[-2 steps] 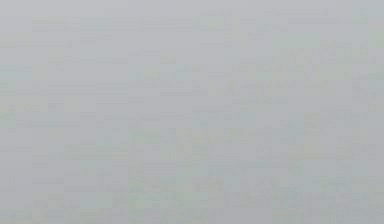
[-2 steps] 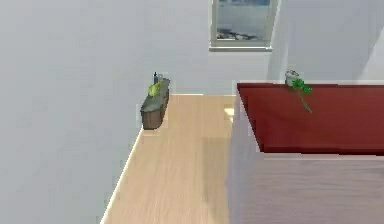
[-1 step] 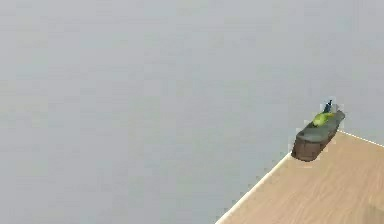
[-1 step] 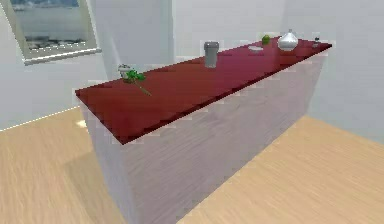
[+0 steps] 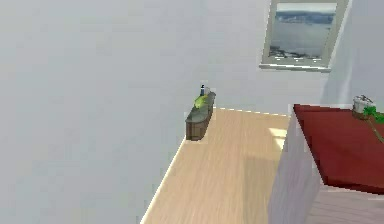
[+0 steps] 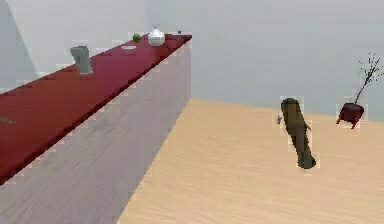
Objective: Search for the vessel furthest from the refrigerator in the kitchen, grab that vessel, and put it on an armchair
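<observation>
Vessels are what you are after, and two likely ones stand on the long desk with the dark red top. A grey tapered vessel stands upright partway along the top. A white round-bellied vessel stands near the far end, just beside a small green lump. The two vessels are well apart.

By my reading you are in the search step, since both vessels sit on the desk and the grab is not yet done. Of the gripper's state you cannot tell anything. You also cannot judge from here which vessel lies furthest from the refrigerator, so settle that first.

Then the next move calls for driving the base along the desk until the chosen vessel lies abreast of the arm side. After that, lift the arm above the red top before you extend it.

Mind the floor on that side, where a brown log-shaped thing lies near a red pot of bare twigs, both well apart from the desk. Ahead, a dark grey trough planter sits at the foot of the wall, and a window is set higher up. The wooden floor between the planter and the desk looks passable
</observation>
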